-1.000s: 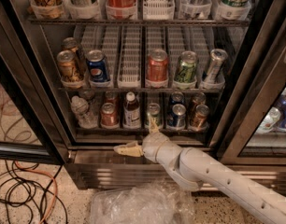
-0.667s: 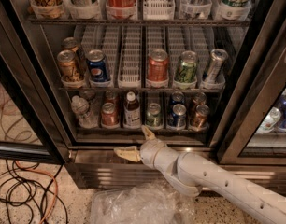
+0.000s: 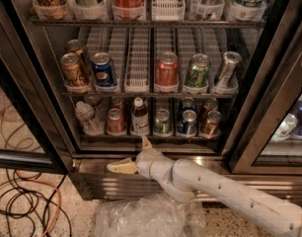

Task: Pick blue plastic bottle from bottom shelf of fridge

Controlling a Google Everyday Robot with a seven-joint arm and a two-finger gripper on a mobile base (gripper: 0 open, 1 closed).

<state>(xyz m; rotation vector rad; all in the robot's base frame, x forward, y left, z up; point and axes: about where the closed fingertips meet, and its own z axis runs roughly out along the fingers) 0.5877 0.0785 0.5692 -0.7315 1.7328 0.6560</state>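
Observation:
The blue plastic bottle (image 3: 139, 116) has a white cap, a dark body and a pale label. It stands upright in the middle of the bottom shelf (image 3: 156, 138) of the fridge (image 3: 37, 83), between a red can and a green can. My gripper (image 3: 132, 155) is open, just below and in front of the shelf's front rail, a little under the bottle. One pale finger (image 3: 119, 168) points left over the steel base panel, and the other (image 3: 146, 142) points up toward the bottle. Neither touches the bottle.
A clear crinkled water bottle (image 3: 87, 118) stands at the shelf's left. Cans fill the other lanes, among them a blue can (image 3: 188, 122). The middle shelf (image 3: 141, 91) holds more cans. A crumpled plastic bag (image 3: 141, 216) and cables (image 3: 27, 206) lie on the floor.
The gripper and arm have shifted left and slightly down along the base panel. The bottle and cans have not moved.

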